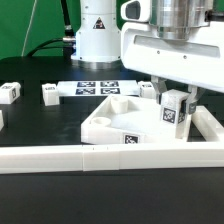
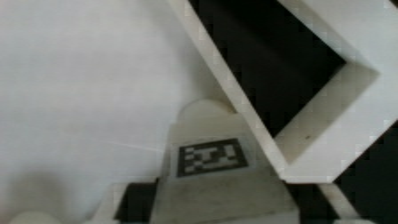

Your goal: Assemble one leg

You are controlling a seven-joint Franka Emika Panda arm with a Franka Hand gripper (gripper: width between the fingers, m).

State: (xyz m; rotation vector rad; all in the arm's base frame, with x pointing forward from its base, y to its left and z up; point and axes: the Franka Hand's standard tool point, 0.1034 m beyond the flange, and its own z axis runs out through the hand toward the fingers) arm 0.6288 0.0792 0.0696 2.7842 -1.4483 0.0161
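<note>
My gripper point(image 1: 176, 108) is opening around a leg point(image 1: 177, 116), a small white post with a black-and-white tag on its face. The leg is upright over the corner of the large white rimmed panel point(image 1: 108, 122) at the exterior view's right. In the wrist view the leg point(image 2: 217, 150) runs out from between my fingers, and my gripper point(image 2: 217, 208) is opening around its near end. The leg's far end is over the panel's flat face point(image 2: 89, 80), beside the raised rim point(image 2: 240, 80). I cannot tell whether the leg touches the panel.
A long white border wall point(image 1: 100, 156) runs along the front and up the right side. The marker board point(image 1: 98, 87) lies behind the panel. Two more small white legs point(image 1: 10, 92) point(image 1: 50, 94) lie at the exterior view's left. The robot's base point(image 1: 97, 35) stands behind.
</note>
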